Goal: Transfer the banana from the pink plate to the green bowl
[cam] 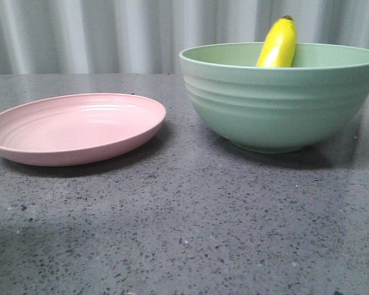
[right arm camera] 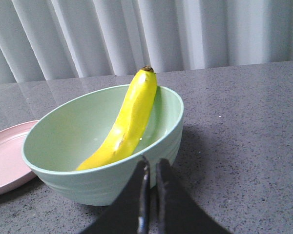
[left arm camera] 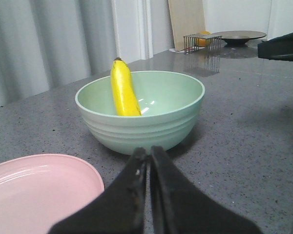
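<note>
Transfer looks done: banana (cam: 278, 43) is inside the green bowl (cam: 277, 104), leaning on the bowl's inner wall with its dark tip poking above the rim. Pink plate (cam: 74, 129) sits bare beside the bowl, a small gap between them, not touching.

Left end effector (left arm camera: 149, 161) is clenched with nothing in it, low over the table near the bowl's foot, plate edge just beside it. Right end effector (right arm camera: 151, 170) is also clenched and empty, close to the bowl's rim on the other side. Neither touches the banana.

Next move, my read: nothing left to grasp; just back both arms away from the bowl without clipping the rim or the protruding tip.

Table (cam: 184, 233) is dark grey speckled stone, glossy, flat. Pale pleated curtain (cam: 111, 31) behind the bowl. Beyond the bowl in the left wrist view: a wire rack (left arm camera: 201, 41) and a dark dish (left arm camera: 244, 36).
</note>
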